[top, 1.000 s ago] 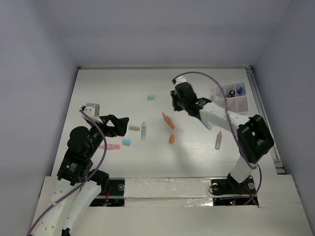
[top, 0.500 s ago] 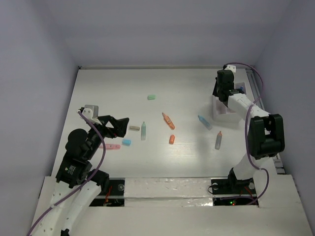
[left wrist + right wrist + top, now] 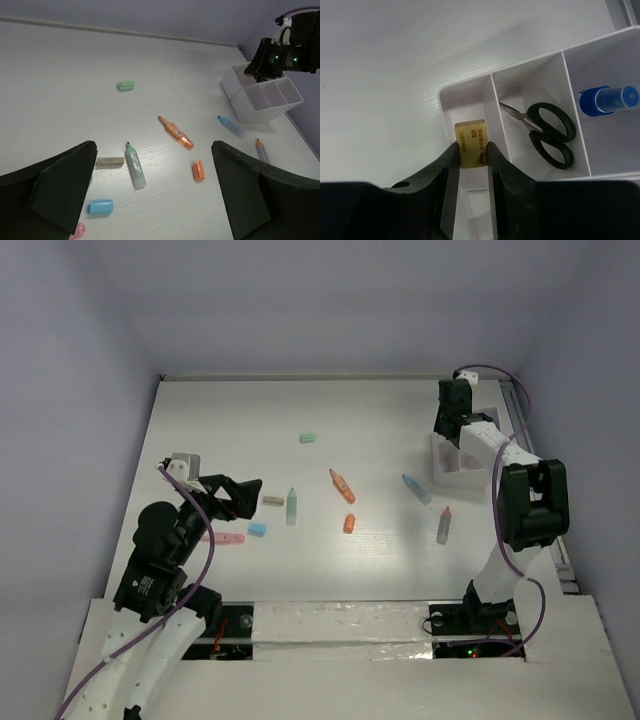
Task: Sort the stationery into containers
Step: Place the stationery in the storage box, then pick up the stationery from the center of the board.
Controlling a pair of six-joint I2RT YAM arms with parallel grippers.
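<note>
While the left gripper (image 3: pixel 153 145) hangs over the near left part of the table (image 3: pixel 230 420) with its jaws spread wide and nothing between them, most of the stationery lies loose on the white surface to its right. Nearest that arm, a pink pen (image 3: pixel 222 537) lies at the near left, with a blue eraser (image 3: pixel 257 530) just right of it. A little farther off sits a tan eraser (image 3: pixel 273 501), and beside it on the right is a mint pen (image 3: pixel 291 506) pointing toward the far wall. Well apart, toward the far side, a green eraser (image 3: pixel 308 438) lies alone. Around the middle of the table an orange pen (image 3: pixel 343 486) lies slantwise. Nearer than it, and apart from it, is a short orange piece (image 3: pixel 349 523). Farther right come a blue pen (image 3: pixel 417 489), also slantwise, and near of it a grey pen (image 3: pixel 443 526) with an orange tip.

At the far right stands the white tray (image 3: pixel 470 102), divided into square compartments. The right gripper (image 3: pixel 471 159) is above the tray's far left corner, its jaws closed on a yellowish eraser (image 3: pixel 471 136) with printing on its face, pinched between the two fingers. That eraser hangs over the corner compartment; it does not touch the floor. The compartment next on the right holds black-handled scissors (image 3: pixel 555 141), and the one after that a blue-capped item (image 3: pixel 607 99).
</note>
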